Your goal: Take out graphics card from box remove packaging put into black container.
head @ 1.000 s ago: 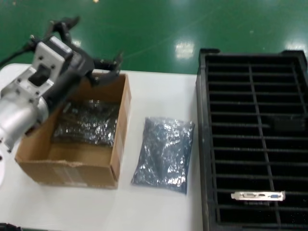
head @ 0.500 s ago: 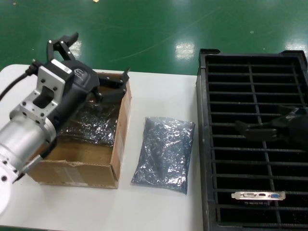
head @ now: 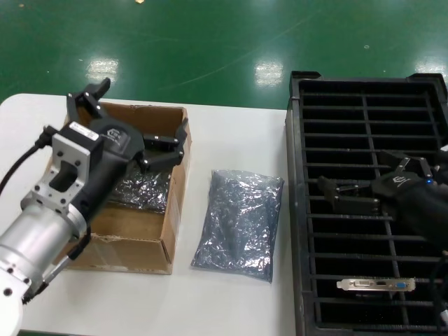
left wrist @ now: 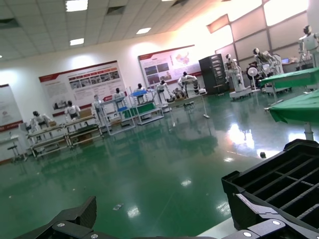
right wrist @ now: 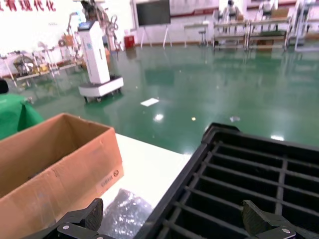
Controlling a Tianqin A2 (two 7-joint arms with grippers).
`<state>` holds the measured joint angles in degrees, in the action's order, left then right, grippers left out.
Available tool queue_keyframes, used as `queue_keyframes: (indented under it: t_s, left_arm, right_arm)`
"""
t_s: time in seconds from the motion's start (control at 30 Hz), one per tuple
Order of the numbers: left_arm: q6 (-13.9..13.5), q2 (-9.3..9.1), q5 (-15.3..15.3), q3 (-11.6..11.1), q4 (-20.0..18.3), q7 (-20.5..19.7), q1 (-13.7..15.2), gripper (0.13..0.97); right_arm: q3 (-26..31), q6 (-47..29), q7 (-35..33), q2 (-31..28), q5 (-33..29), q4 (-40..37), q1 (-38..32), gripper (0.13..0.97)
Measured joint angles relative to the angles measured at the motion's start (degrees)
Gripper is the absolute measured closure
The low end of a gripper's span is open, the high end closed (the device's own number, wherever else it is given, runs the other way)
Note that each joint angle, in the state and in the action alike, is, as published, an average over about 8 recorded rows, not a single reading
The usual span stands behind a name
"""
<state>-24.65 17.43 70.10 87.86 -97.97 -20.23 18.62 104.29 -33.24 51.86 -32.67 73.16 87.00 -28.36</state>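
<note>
Glossy green floor (head: pixel 210 42) with ceiling-light glare; white table (head: pixel 231 133); far wall posters (left wrist: pixel 79 79); ceiling panel lights (left wrist: pixel 76 5); workbenches (left wrist: pixel 119 112); green-covered tables (left wrist: pixel 294 107); white kiosk (right wrist: pixel 97 59).

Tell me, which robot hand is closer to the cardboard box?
Left. The left gripper hangs open right over the box, while the right gripper is far off over the black container.

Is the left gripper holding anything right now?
No. In the head view the left gripper hangs open over the box, with the bagged card lying untouched inside it.
</note>
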Motion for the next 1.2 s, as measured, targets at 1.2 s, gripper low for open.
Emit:
queue_keyframes:
  t_s: [1.2]
  left_arm:
    - [19.74,-0.19,26.47,3.06,5.05,16.21,-14.95,0.132]
  right_arm:
    - [-10.11,26.64,-41.56,12.42,24.02,3.75,22.77,0.129]
